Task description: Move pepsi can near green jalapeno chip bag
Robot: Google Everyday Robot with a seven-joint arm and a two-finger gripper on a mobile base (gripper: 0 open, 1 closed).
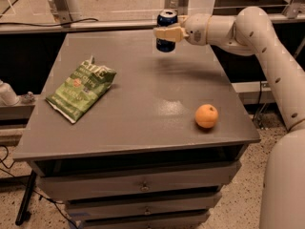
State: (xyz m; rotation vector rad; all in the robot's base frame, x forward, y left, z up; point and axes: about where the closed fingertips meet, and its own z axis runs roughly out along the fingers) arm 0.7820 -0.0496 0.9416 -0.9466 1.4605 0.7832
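Note:
The pepsi can (pixel 166 19) is dark blue with a silver top. It hangs above the far middle of the grey table (pixel 143 123), held in my gripper (pixel 167 33), whose cream fingers are shut around its middle. The can's shadow lies on the tabletop below it. The green jalapeno chip bag (pixel 81 88) lies flat on the left side of the table, well to the left of and nearer than the can. My white arm reaches in from the right.
An orange (pixel 206 116) sits on the right side of the table near the front edge. The table has drawers (pixel 143 186) under its front. A rail and metal posts (pixel 59 4) stand behind the far edge.

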